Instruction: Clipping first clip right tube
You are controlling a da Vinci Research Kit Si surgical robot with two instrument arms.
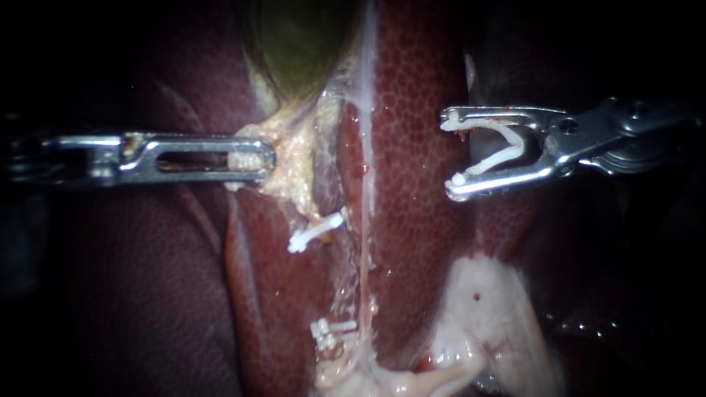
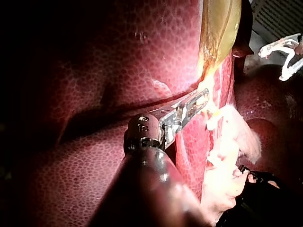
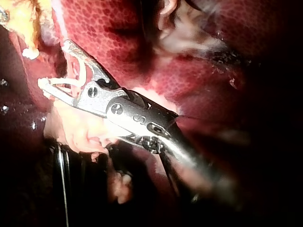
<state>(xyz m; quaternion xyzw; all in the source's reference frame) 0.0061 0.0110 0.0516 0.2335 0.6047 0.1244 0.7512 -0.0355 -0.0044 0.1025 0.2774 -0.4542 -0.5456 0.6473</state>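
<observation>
Carrying a loaded clip (image 1: 494, 163), the right instrument (image 1: 450, 154) hangs over the liver (image 1: 419, 242) at the right of the endoscope frame. Its claw is spread wide yet grasps the white clip, one arm seated along each half, with the mouth facing left. The right tube (image 1: 365, 242), as far as I can judge, is the thin pale strand running down the middle of the frame. It is bare of clips and well apart from that claw.

At centre-left the left instrument (image 1: 265, 158) has its claw clenched on pale yellow tissue (image 1: 294, 147) just below the gallbladder (image 1: 301, 44), apparently holding things taut. A single white clip (image 1: 316, 231) already sits left of the strand, and a lower clip cluster (image 1: 331, 327) lies near the bottom centre.

This reads as the approach, with nothing yet placed on the right tube. The next move calls for bringing the open clip leftward until its two arms straddle the strand alone, clear of the liver behind it, before squeezing.

The far side of the tube is hidden, so I cannot tell whether it stands free of the liver. Its upper stretch merges into a whitish film. How many clips make up the lower cluster is hard to tell, and the left shaft fades into darkness at the frame's left edge.
</observation>
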